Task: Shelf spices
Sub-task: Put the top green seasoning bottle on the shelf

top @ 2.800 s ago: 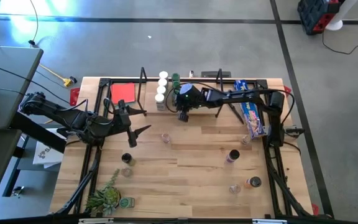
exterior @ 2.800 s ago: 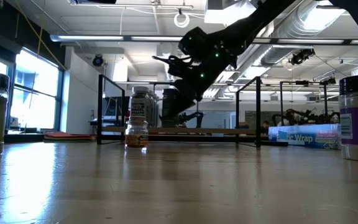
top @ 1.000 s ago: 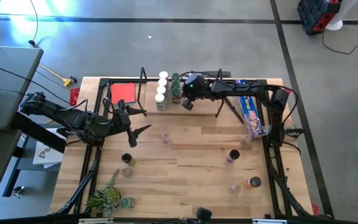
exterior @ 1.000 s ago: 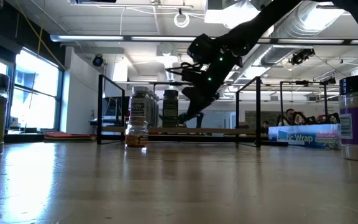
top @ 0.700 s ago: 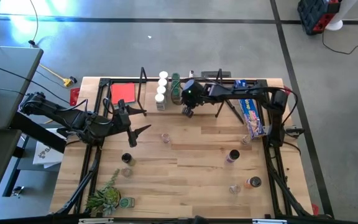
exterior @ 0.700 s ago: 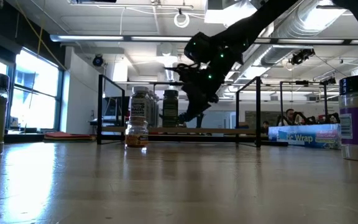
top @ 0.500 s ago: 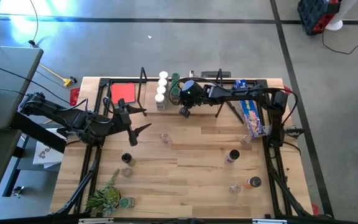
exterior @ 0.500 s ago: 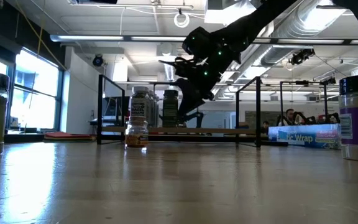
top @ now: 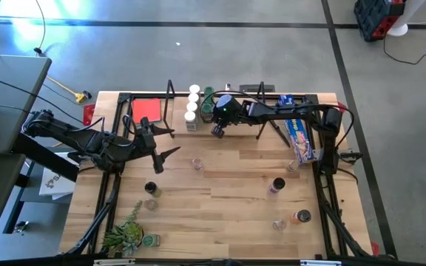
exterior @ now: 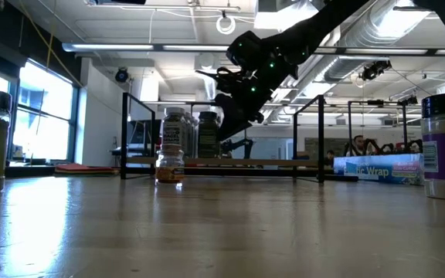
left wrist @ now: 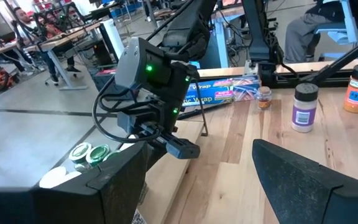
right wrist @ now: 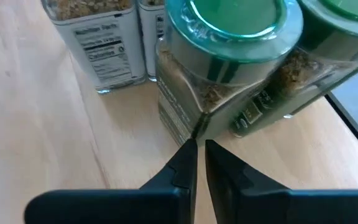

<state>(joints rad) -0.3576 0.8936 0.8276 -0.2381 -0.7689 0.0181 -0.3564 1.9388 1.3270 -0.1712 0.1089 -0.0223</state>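
Beside the green-topped jar [right wrist: 229, 68] on the shelf [top: 235, 120], the right gripper [right wrist: 201, 163] hangs pressed together, empty. Well away from the shelf, the left gripper [top: 158, 149] waits spread.

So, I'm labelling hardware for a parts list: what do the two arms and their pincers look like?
Both arms are dark, jointed tubes with loose black cables. The right arm's wrist housing is a dark grey box with glowing green lights; its pincer has two slim black tapered fingers. The left pincer has broad, matte black, wedge-shaped fingers.

Grey concrete floor [top: 198, 52], bright windows [exterior: 41, 108]
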